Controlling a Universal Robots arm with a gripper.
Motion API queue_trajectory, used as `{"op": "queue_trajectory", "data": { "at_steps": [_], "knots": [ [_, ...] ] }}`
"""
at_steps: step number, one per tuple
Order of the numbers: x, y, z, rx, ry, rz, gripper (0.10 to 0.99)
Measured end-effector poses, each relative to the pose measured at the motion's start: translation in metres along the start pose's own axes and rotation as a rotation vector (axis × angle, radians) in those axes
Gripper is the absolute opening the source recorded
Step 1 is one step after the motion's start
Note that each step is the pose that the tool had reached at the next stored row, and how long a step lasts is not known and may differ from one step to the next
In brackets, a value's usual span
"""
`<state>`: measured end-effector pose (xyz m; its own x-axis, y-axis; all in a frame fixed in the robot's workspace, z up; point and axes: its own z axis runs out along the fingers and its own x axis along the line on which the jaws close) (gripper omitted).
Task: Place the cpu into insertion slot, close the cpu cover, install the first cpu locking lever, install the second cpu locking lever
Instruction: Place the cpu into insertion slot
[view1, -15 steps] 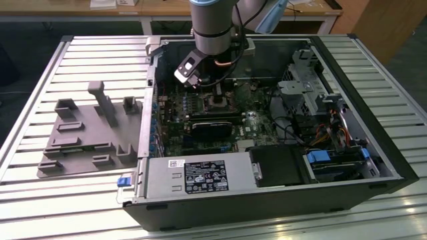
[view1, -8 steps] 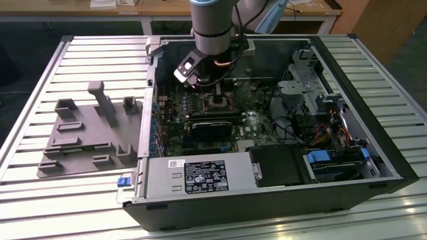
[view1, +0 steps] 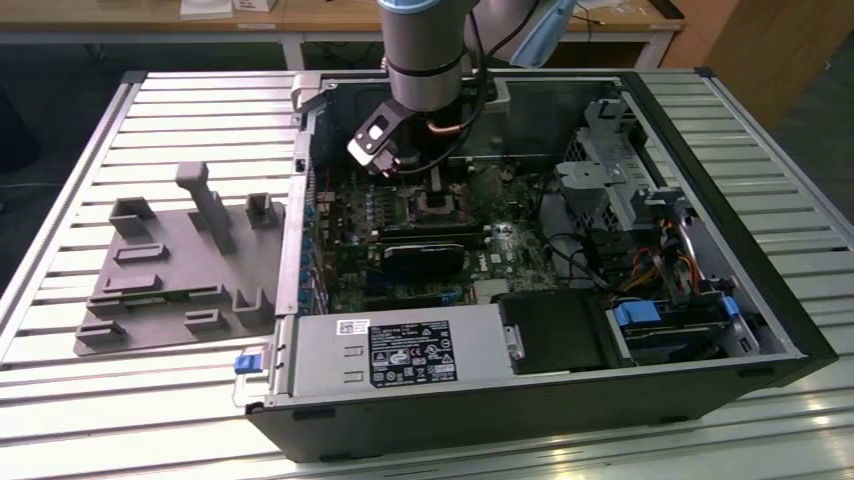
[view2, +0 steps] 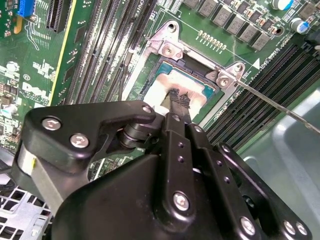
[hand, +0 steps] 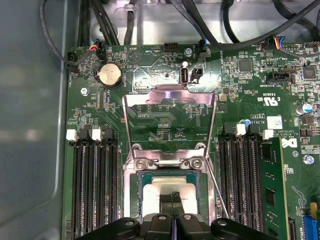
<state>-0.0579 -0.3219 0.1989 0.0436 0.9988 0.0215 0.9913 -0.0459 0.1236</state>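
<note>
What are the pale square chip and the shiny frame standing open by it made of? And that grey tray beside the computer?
The cpu: its top seems to be metal, pale silver-grey with a soft satin sheen.
The cover: thin sheet metal, polished, since it throws bright glare.
The grey tray: likely plastic, an even matt grey with no glints.

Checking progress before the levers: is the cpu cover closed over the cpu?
No, the cpu cover is flipped open, leaving the cpu uncovered.
</note>
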Motion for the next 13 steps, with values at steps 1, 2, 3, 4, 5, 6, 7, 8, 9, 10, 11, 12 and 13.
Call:
{"op": "queue_trajectory", "data": {
  "at_steps": [1, 2, 3, 4, 5, 6, 7, 8, 9, 10, 11, 12, 13],
  "knots": [
    [0.0000, 0.0000, 0.0004, 0.000, 0.0001, 0.000, 0.102],
    [0.0000, -0.0001, 0.0008, 0.000, -0.0002, 0.000, 0.102],
    [-0.0001, -0.0002, 0.0010, 0.000, -0.0004, 0.000, 0.102],
    [-0.0001, -0.0002, 0.0010, 0.000, -0.0004, 0.000, 0.102],
    [-0.0001, -0.0002, 0.0011, 0.000, -0.0003, 0.000, 0.102],
    [0.0000, -0.0002, 0.0013, 0.000, 0.0000, 0.000, 0.102],
    [0.0000, -0.0002, 0.0013, 0.000, 0.0001, 0.000, 0.102],
    [0.0000, -0.0002, 0.0013, 0.000, 0.0001, 0.000, 0.102],
    [0.0000, -0.0001, 0.0012, 0.000, 0.0002, 0.000, 0.102],
    [0.0001, -0.0001, 0.0008, 0.000, 0.0005, 0.000, 0.102],
    [0.0002, 0.0001, 0.0003, -0.001, 0.0013, 0.000, 0.102],
    [0.0004, 0.0003, -0.0007, -0.001, 0.0019, 0.000, 0.102],
    [0.0002, 0.0004, -0.0026, -0.001, 0.0009, 0.000, 0.102]
  ]
}}
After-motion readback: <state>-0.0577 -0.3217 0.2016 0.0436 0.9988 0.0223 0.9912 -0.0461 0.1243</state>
